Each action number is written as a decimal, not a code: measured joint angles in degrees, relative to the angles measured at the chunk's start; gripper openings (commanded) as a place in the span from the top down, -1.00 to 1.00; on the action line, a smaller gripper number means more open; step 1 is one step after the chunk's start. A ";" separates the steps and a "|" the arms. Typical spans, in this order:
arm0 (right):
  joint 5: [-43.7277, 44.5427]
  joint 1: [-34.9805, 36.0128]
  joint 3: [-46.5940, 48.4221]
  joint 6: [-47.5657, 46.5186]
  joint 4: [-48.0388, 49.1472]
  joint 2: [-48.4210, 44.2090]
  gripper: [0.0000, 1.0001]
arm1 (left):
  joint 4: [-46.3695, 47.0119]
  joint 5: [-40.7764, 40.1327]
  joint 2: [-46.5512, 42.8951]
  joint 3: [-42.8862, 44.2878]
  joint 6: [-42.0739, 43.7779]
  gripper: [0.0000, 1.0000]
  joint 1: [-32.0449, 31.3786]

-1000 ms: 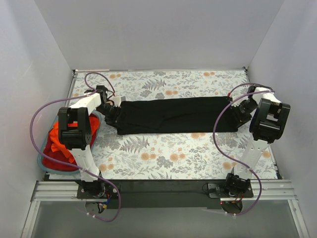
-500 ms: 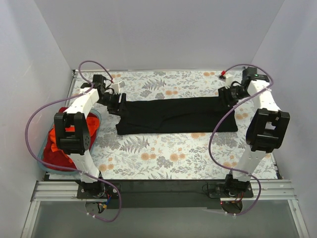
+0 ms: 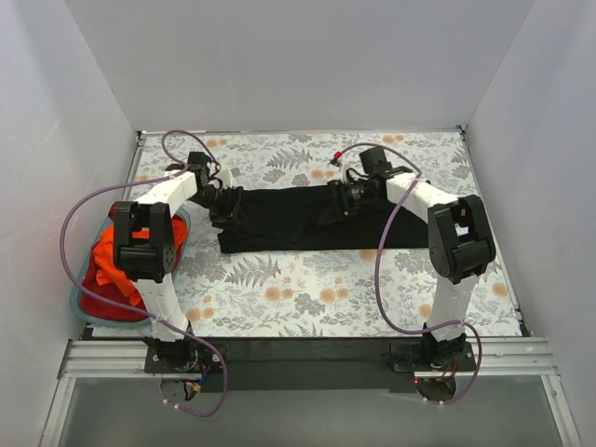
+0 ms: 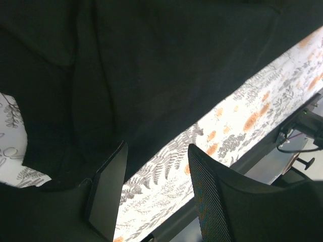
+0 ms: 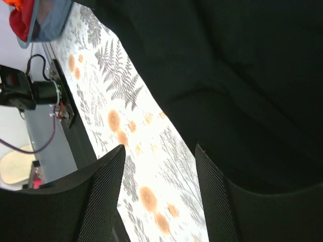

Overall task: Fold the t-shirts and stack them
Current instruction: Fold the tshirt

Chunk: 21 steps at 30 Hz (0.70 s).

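The left gripper is at the left end of the plain black cloth t-shirt, jaws parted and empty. The right gripper is over its middle, likewise parted and empty.

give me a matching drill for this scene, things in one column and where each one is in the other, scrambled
Things
1. black t-shirt
2. orange-red t-shirts
3. left gripper
4. right gripper

Places
A. over the middle of the black t-shirt
B. heaped in the teal basket at the table's left edge
C. laid out as a long strip on the floral tablecloth
D. at the left end of the black t-shirt

Pairs: 1-C, 2-B, 3-D, 4-A
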 measured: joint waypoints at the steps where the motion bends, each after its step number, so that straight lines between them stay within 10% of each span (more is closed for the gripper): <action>1: 0.17 1.55 -1.07 2.62 2.43 0.26 -0.30 | 0.20 -0.39 0.42 -0.02 -0.33 0.01 -0.02; 21: 3.50 9.38 -6.84 29.83 22.80 7.74 -0.28 | 1.84 -3.41 3.65 -0.02 -2.43 0.17 -0.02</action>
